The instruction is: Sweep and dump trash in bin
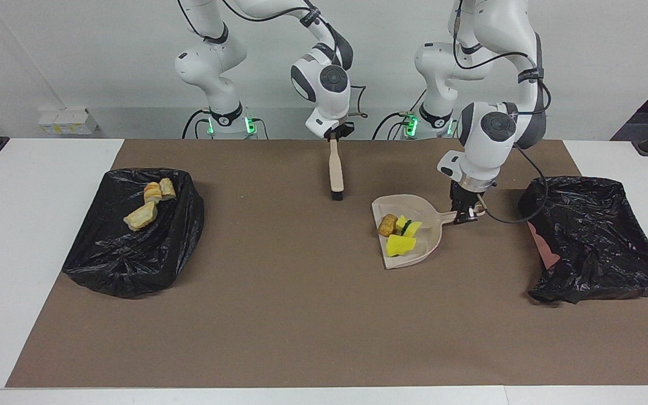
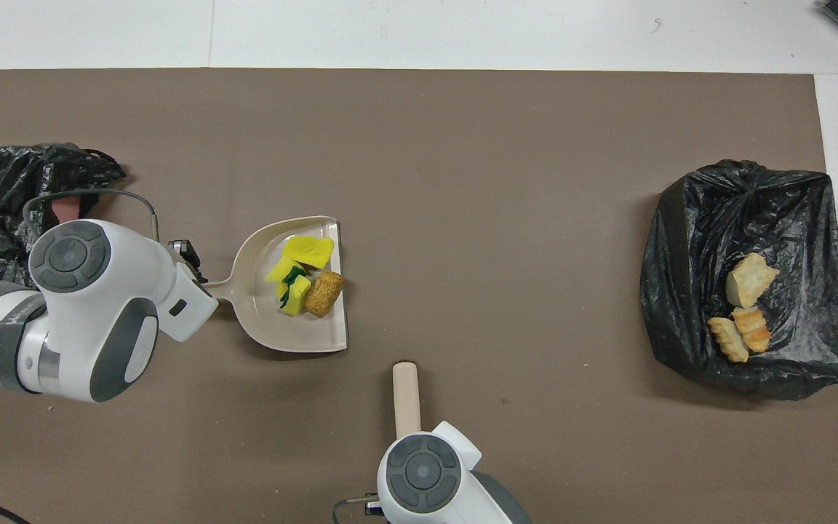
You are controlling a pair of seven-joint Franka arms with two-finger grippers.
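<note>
— Where was the trash?

— Yellow-and-green sponge pieces point(image 1: 404, 235) and a brown lump point(image 1: 387, 225) lay in the beige dustpan point(image 1: 426, 243). Three bread chunks point(image 1: 149, 203) sat in the black-lined bin point(image 1: 133, 264) at the right arm's end.

— How did the pan lie?

— Its long axis ran along the table, mouth toward the right arm's end. The left gripper point(image 1: 466, 215) pinched its handle.

— And the other?

— The right gripper point(image 1: 336, 135) clamped the brush point(image 1: 336, 171), hanging bristles-down over the mat point(image 1: 301, 326).

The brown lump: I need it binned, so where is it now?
The brown lump lies in the dustpan beside the sponge pieces, mid-table toward the left arm's end; the left gripper holds the pan's handle.
</note>
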